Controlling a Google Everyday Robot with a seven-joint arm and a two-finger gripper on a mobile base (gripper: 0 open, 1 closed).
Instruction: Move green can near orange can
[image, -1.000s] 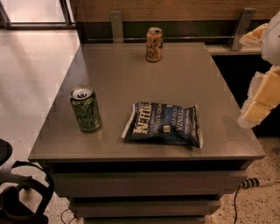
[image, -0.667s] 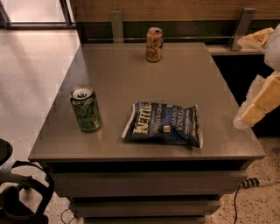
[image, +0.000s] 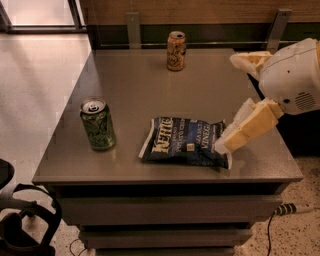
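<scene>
The green can (image: 97, 123) stands upright near the table's front left, green with a dark scribbled pattern and a silver top. The orange can (image: 176, 50) stands upright at the table's far edge, about mid-width. The two cans are far apart. My gripper (image: 227, 102) comes in from the right, above the table's right side, with nothing in it. Its two cream fingers are spread wide apart: one finger (image: 246, 128) hangs over the right end of the chip bag and the other (image: 250, 60) is farther back. The gripper is well away from both cans.
A dark blue chip bag (image: 184, 142) lies flat on the grey table (image: 130, 85) between the green can and my gripper. A wall with metal brackets runs behind the table. A black chair base (image: 20, 220) is on the floor at the lower left; a cable (image: 287, 209) lies at the lower right.
My gripper has moved left from the right edge of the view over the table's right side, reaching the chip bag's right end. The cans and bag have not moved.
</scene>
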